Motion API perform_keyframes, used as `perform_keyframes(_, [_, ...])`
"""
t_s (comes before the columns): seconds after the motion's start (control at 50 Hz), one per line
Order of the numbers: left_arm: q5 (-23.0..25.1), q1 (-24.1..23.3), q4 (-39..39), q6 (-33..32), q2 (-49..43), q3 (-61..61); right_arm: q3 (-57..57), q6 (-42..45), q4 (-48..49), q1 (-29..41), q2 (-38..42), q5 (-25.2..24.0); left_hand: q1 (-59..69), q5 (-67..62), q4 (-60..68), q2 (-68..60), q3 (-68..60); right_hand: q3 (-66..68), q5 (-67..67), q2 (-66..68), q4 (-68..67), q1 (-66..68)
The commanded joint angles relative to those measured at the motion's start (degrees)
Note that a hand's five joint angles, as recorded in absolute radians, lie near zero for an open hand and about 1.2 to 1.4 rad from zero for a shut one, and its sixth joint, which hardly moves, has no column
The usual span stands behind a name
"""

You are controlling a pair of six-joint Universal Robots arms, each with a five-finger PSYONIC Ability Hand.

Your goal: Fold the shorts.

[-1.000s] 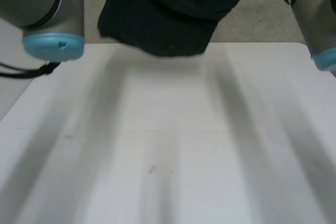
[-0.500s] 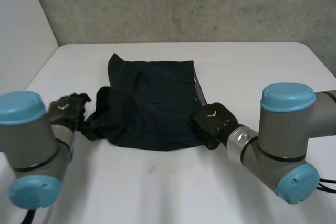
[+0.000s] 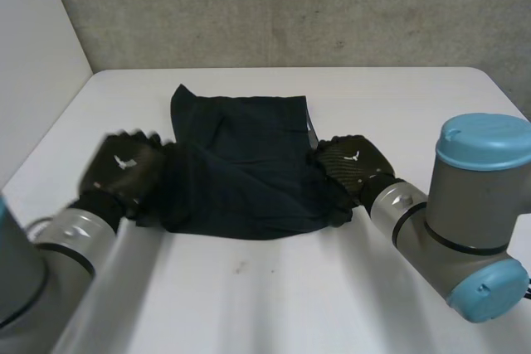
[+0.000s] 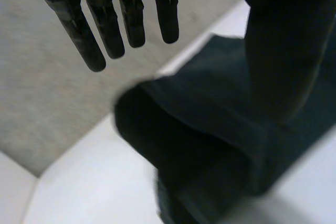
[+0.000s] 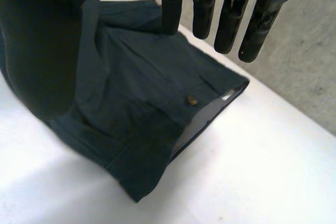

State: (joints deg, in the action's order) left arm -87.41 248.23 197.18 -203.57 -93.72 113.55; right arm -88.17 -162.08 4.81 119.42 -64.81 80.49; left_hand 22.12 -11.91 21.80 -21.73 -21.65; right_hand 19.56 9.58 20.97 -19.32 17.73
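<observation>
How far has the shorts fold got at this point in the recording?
Done: the shorts lie spread on the table, button side by the right hand. In hand: the left hand and right hand sit at opposite edges, fingers straight, pinching nothing. Left: no neat final fold shows; the edge by the left hand is bunched, so grasping and folding remain.

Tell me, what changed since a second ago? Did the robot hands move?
A second ago the shorts hung bunched above the far edge of the table; now they lie spread on it. In the last half second the left robot hand nudged in toward their left edge, and the right robot hand slid farther along their right edge. Both robot hands are open. The shorts themselves hardly shifted.
</observation>
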Motion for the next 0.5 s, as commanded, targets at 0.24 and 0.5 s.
perform_keyframes(0.24, [-9.71, -3.89, 10.67, -7.01, -14.90, -4.91, 9.94, 1.51, -4.20, 0.38, 15.06, -0.34, 7.27, -7.47, 7.58, -7.66, -7.73, 6.50, 6.49, 5.10, -6.75, 8.34])
perform_keyframes(0.5, [-9.79, -3.19, 17.54, -15.17, -21.41, -7.20, 13.45, 1.42, -2.53, 0.46, 17.79, -0.07, 27.90, -28.11, 28.22, -28.29, -28.37, 27.45, 27.43, 26.04, -27.69, 29.28])
